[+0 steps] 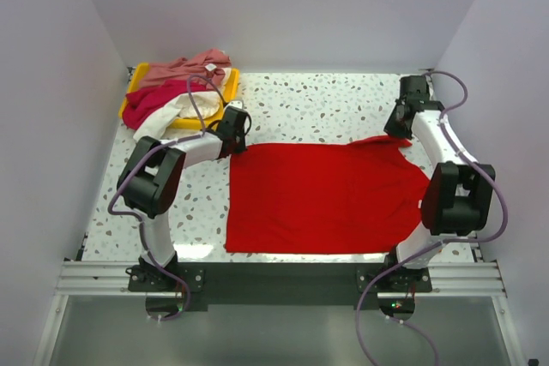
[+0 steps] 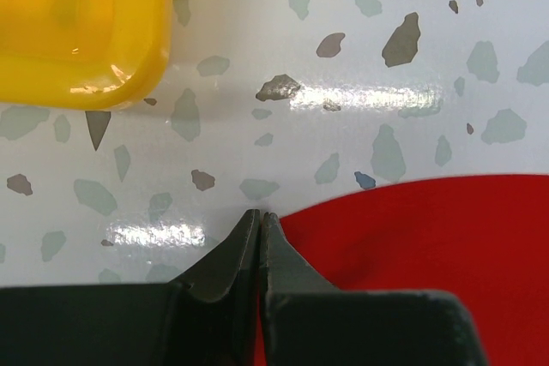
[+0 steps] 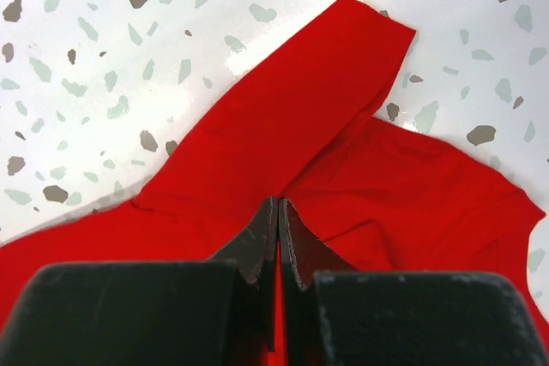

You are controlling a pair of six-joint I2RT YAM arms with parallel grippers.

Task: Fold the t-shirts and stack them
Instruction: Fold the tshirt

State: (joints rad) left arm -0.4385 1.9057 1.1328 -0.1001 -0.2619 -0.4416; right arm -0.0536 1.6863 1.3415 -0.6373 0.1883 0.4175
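Red cloth fills the middle of the table (image 1: 317, 105): the red shirt (image 1: 322, 199) lies spread flat, its near hem just ahead of my bases. At its far left corner my left gripper (image 2: 260, 220) sits with jaws pressed together, tips right at the shirt's edge; I cannot tell whether any cloth is caught between them. My right gripper (image 3: 277, 207) is likewise closed, well above the far right sleeve, which lies skewed and partly doubled over. Likely trouble: if only one side has a real pinch, a lift would drag the shirt askew and wrinkle it; that sleeve could also get folded in crooked. Beyond my left gripper, near it, stands the tray (image 2: 77, 32), heaped with the pink shirt (image 1: 184, 69), crimson shirt (image 1: 154, 100) and cream shirt (image 1: 176, 113), the cream one spilling over its rim, where a wide left swing could snag it.
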